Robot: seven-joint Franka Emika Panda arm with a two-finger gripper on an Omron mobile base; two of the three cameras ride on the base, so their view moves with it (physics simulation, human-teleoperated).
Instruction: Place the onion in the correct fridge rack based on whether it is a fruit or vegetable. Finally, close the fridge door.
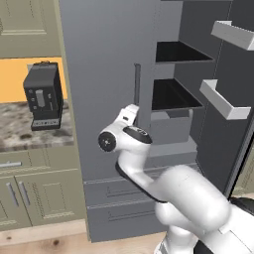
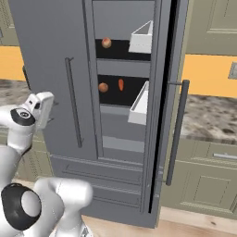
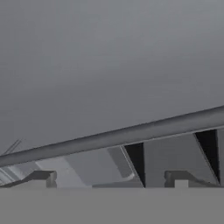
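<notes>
Gripper (image 3: 111, 179) jaws spread wide — holding nothing, facing the grey fridge door (image 3: 109, 65).

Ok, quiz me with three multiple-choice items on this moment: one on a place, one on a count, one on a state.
1. Where does the onion lie?
A. upper rack
B. lower rack
C. floor

2. How many items lie on the fridge racks?
A. one
B. three
C. five

3. The fridge's right door is:
A. open
B. shut
C. removed

Answers:
1 B: it sits beside a slim orange item on the lower rack.
2 B: those two plus a round item on the rack above.
3 A: it stands swung out, leaving the racks in sight.
</notes>
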